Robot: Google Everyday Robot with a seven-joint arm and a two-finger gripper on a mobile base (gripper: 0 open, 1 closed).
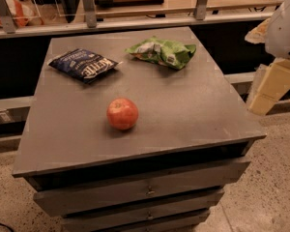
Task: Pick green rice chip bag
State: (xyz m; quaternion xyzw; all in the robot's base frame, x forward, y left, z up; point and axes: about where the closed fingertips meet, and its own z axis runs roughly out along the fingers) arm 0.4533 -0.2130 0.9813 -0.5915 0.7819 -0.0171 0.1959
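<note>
Three things on top of that grey drawer cabinet [193,105], and the robot has to grab one. Biggest to smallest: the cabinet itself, then the gripper [270,88] hanging just off the cabinet's right edge, over the floor and clear of the top. Next is the green rice chip bag [162,52] at the far right of the cabinet top, then the dark blue Kettle chip bag [83,65] at the far left. Last is a red apple [122,113] near the middle, toward the front. The gripper is open. Any tips? (posted by benchbot)

My guess is that the bag is light, crinkly foil, soft and puffy, so it'll squash and probably slide before it lifts. It's crumpled with ridges sticking up, so I'd pinch a raised fold near its middle rather than an edge lying flat on the cabinet. Go gentle, chips break. The top looks smooth and flat, so nothing stops the bag skating toward the cabinet's back edge if it gets nudged. The Kettle bag and apple sit well apart from it, so no crowding. Room-wise, there's speckled floor [275,178] around the cabinet and a rail with clear panels [135,22] just behind it, so I'd come in from the cabinet's right or from above. (reply by foilfan)
</note>
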